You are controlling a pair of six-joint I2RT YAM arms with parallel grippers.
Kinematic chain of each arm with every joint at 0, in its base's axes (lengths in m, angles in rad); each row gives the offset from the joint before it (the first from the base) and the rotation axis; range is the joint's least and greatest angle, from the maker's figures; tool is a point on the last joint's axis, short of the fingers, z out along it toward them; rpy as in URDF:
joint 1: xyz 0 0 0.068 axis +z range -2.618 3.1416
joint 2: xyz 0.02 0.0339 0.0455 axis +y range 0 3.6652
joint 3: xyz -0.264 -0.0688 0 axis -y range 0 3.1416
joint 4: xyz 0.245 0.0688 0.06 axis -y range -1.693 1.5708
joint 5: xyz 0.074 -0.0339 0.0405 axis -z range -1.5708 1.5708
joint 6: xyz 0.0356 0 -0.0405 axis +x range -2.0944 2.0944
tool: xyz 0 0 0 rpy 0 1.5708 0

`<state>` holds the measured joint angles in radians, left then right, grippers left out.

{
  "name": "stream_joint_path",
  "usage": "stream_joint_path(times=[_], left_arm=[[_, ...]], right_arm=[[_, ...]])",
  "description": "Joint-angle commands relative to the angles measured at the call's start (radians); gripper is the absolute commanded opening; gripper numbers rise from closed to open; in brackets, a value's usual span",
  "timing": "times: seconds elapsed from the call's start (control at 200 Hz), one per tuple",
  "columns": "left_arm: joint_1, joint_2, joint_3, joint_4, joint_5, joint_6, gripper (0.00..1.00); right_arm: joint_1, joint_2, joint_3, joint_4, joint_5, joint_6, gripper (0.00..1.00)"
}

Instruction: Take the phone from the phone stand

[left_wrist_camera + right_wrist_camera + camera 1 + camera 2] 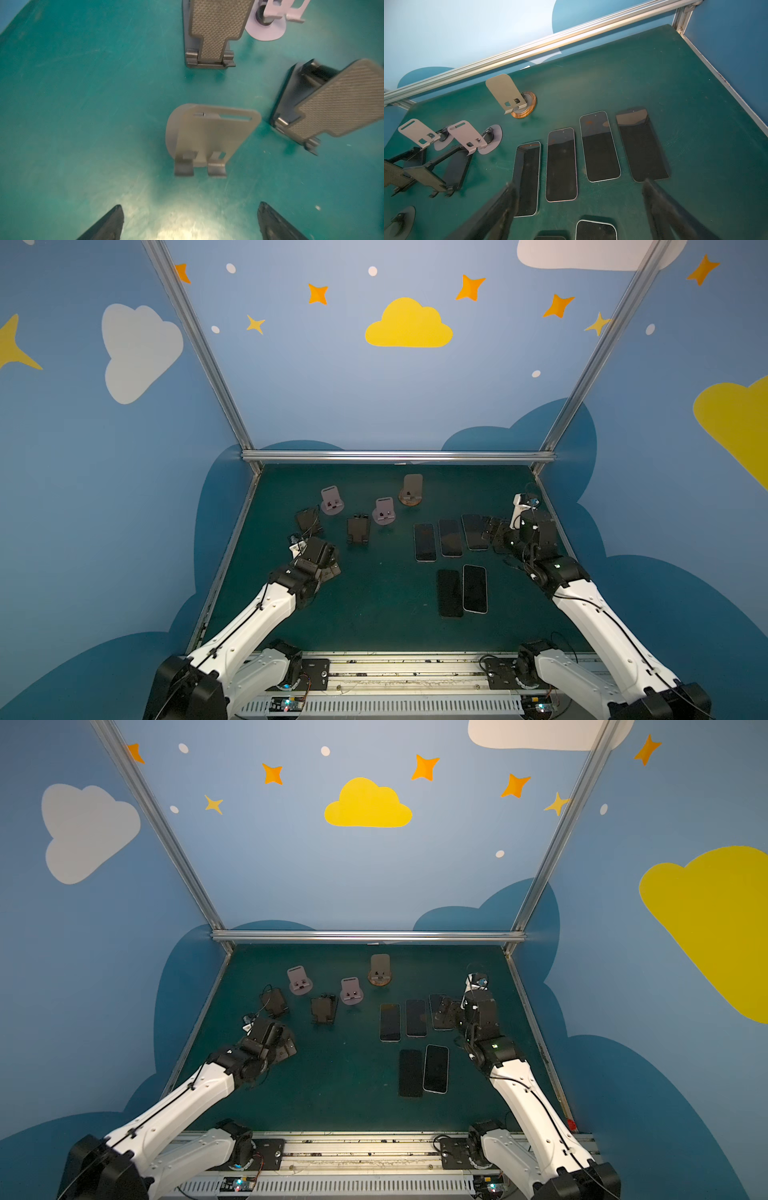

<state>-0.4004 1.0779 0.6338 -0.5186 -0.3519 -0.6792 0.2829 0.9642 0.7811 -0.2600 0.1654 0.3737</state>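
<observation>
The phones point(561, 164) all lie flat on the desk point(374, 614), screens up. Four of them form a far row right of centre, and a near pair point(475, 588) lies in front of it. The right gripper point(579, 182) hangs over that far row, jaws spread wide and nothing between them, one fingertip by the near edge of the rightmost phone point(641, 143). Over on the left, the left gripper point(190, 205) is spread fully too, and empty. It points down at a grey stand point(207, 139) just ahead of it. Two black stands point(216, 27), two lilac stands point(384, 511) and a wood-based stand point(411, 489) sit farther back.
</observation>
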Motion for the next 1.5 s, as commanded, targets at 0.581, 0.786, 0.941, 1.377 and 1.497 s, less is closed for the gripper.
stream_joint_path(times=[0.581,0.786,0.941,1.377,1.497], left_arm=[[0.010,0.252,0.102,0.173,-0.183,0.060,0.86],[0.043,0.249,0.081,0.217,-0.139,0.071,0.76],[0.050,0.261,0.083,0.215,-0.134,0.075,0.82],[0.089,0.275,0.073,0.251,-0.057,0.101,0.62],[0.025,0.194,0.097,0.153,-0.038,0.093,0.58]], right_arm=[[-0.005,-0.001,-0.004,0.009,-0.032,-0.015,0.94],[-0.005,-0.003,0.001,0.003,-0.043,-0.015,0.93],[-0.004,-0.013,0.001,-0.003,-0.043,-0.015,0.93],[-0.005,-0.025,-0.008,-0.004,-0.044,-0.014,0.93],[-0.005,-0.025,-0.004,-0.013,-0.035,-0.019,0.92]])
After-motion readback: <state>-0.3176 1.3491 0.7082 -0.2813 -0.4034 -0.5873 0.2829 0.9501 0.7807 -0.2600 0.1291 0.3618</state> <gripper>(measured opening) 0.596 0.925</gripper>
